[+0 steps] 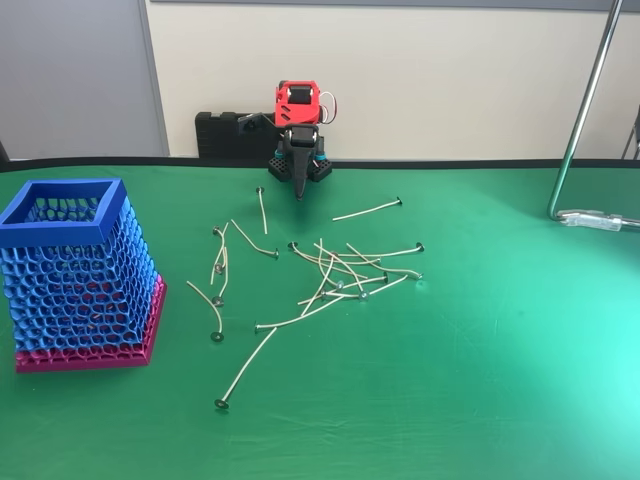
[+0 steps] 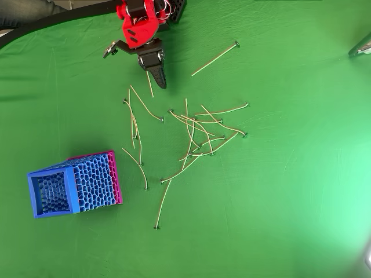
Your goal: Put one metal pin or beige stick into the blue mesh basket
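the gripper (image 2: 160,81) at upper centre of the overhead view covered part of one stick (image 2: 150,86), and whether its jaws were parted was too small to tell. where the sticks crossed in the pile (image 1: 340,278), mid-frame in the fixed view, single ones could not be separated. a metal stand (image 1: 582,110) ran off the upper right edge.

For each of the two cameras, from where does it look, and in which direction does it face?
Fixed view: stands low at the table's near edge, facing across the green table toward the wall; the red arm with its claw pointing down shows at the far side.
Overhead view: hangs above, looking straight down; the arm and claw show at the top edge.
Both share the scattered beige sticks in the middle and the blue mesh basket at the left.
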